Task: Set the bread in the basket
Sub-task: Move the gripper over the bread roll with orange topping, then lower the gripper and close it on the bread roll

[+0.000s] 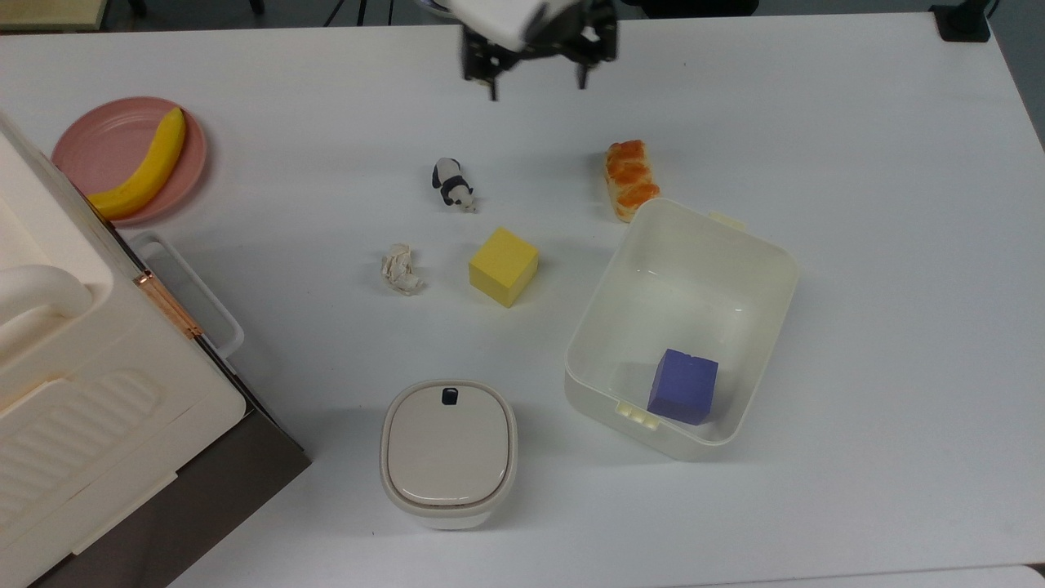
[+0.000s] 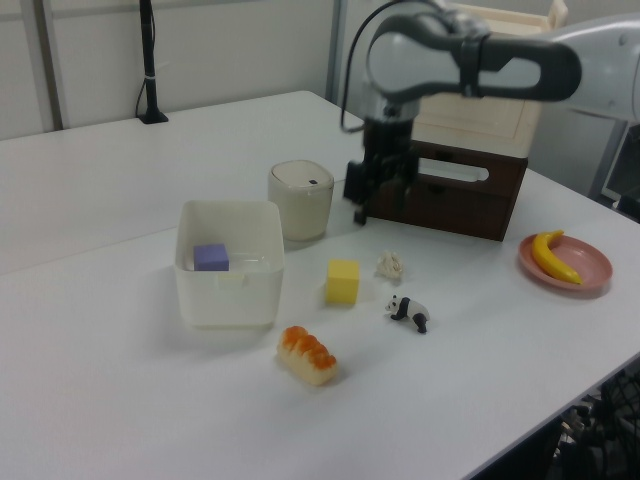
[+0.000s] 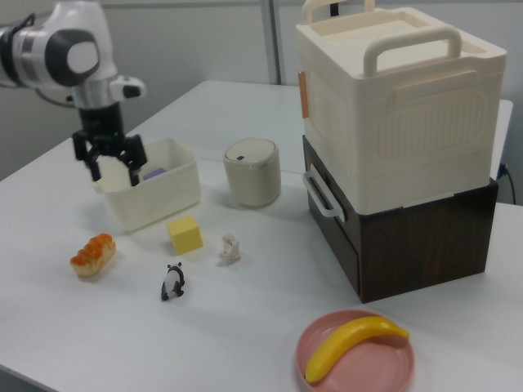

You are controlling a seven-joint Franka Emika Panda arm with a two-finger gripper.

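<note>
The gripper is up in the air with its fingers spread wide and nothing in them. The bread lies on the table, just outside the basket, near one corner. The basket has a purple block in it. This looks like the reaching step. Next, the gripper needs to go over the bread, come down, and pinch it across its short side.

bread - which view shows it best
The top view: the bread lies unobstructed, its whole crust visible, one end right by the basket corner. The left view shows it from the side in front of the basket; the right view shows it near the table's edge.
</note>
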